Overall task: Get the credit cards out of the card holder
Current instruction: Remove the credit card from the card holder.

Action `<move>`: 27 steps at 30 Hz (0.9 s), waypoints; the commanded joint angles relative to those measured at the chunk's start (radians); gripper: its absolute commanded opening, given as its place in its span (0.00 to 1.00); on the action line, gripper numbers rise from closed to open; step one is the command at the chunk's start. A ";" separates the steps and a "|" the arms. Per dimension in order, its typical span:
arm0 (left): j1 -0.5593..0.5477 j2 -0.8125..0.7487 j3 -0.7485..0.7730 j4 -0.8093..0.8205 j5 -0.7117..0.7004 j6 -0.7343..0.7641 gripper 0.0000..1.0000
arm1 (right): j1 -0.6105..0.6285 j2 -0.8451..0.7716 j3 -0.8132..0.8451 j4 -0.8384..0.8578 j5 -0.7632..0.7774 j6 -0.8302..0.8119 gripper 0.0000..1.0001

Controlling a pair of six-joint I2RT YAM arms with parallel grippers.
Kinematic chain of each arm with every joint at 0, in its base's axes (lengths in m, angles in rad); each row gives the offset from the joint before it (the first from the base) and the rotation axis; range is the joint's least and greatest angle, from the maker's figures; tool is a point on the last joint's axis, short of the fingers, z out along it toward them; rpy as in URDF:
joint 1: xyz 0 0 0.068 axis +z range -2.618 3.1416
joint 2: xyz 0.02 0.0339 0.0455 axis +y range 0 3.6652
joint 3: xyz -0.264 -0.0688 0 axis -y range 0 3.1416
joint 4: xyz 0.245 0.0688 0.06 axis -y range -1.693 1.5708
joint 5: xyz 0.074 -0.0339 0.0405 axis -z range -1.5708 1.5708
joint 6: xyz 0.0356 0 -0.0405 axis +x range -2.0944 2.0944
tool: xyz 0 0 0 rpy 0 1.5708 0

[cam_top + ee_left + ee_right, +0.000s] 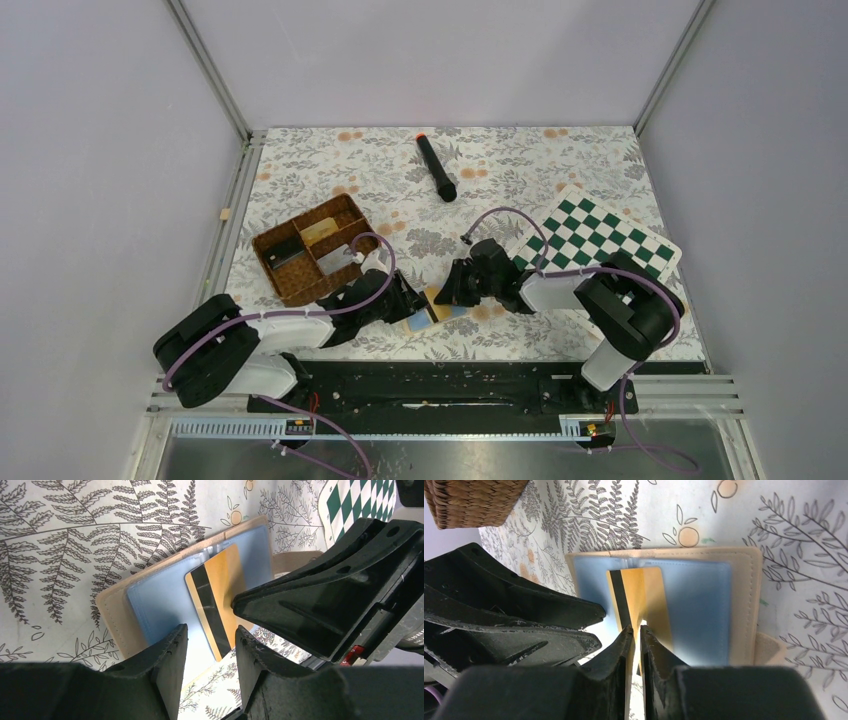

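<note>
Pretty cramped at the near middle: the left gripper (210,639) and right gripper (636,631) sit nose to nose over the open card holder (112,615), so there's basically no gap between them for anything else. The right one's fingers are pinched on the yellow card (220,587). The left one's jaws stand apart around that card's near end, touching it or not I can't quite tell. Off to the left the woven basket (315,248) stands in the way. To the right the chequered board (600,235) just lies flat and low. The far middle of the table (520,160) is roomy, only a black microphone (436,168) lying there.
</note>
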 commanded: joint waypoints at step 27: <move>0.001 -0.010 -0.025 0.011 -0.060 -0.003 0.41 | -0.036 -0.046 -0.013 -0.183 0.092 -0.053 0.18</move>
